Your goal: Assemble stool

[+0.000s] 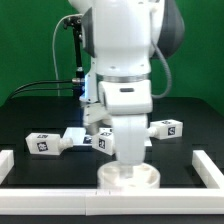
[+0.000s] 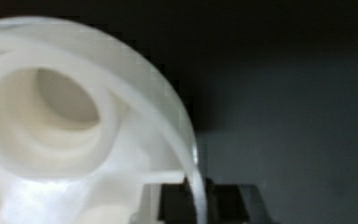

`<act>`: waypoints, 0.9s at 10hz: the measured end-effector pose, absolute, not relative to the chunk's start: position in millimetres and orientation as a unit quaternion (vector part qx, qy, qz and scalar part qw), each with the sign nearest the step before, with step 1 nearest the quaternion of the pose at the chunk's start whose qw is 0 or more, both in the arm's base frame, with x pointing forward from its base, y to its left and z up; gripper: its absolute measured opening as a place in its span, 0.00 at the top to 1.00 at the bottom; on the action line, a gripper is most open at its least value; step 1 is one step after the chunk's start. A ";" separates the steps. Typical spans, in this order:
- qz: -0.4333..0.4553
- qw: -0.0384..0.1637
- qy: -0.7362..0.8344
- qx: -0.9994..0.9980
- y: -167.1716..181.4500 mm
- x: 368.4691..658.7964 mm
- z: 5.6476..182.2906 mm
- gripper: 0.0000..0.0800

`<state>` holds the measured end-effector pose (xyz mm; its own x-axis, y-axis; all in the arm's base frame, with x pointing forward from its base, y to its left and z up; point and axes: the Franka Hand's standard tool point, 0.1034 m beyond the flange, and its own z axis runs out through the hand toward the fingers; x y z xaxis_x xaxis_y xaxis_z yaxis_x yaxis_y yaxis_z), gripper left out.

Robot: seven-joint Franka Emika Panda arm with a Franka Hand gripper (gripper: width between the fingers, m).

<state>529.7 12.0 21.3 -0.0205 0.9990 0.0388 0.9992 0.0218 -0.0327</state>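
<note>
The stool's round white seat (image 1: 128, 178) lies at the front of the black table, against the front rail. In the wrist view the seat (image 2: 60, 110) fills the left half of the picture, showing a round socket hole. Its thin rim runs down between my dark fingers (image 2: 167, 200). My gripper (image 2: 201, 200) is shut on that rim. In the exterior view the gripper (image 1: 128, 163) points straight down onto the seat. One chunky white leg (image 1: 45, 143) with marker tags lies at the exterior view's left. Another leg (image 1: 166, 128) lies at the right. A third leg (image 1: 100, 141) is partly hidden behind the arm.
Long white border rails run along the front (image 1: 60, 190) and both sides (image 1: 212, 168) of the table. The marker board (image 1: 74, 134) lies behind the middle leg. Black cables (image 1: 40, 88) hang at the back left.
</note>
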 end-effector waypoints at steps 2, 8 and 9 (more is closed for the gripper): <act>-0.003 0.035 -0.730 -0.683 42.2 531.2 20.7 0.97; -0.003 0.039 -0.744 -0.667 53.7 531.0 20.6 0.97; -0.007 0.039 -0.747 -0.663 63.7 531.8 22.1 0.97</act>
<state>531.8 63.7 22.1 -0.1167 0.9908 0.0684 0.9920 0.1196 -0.0408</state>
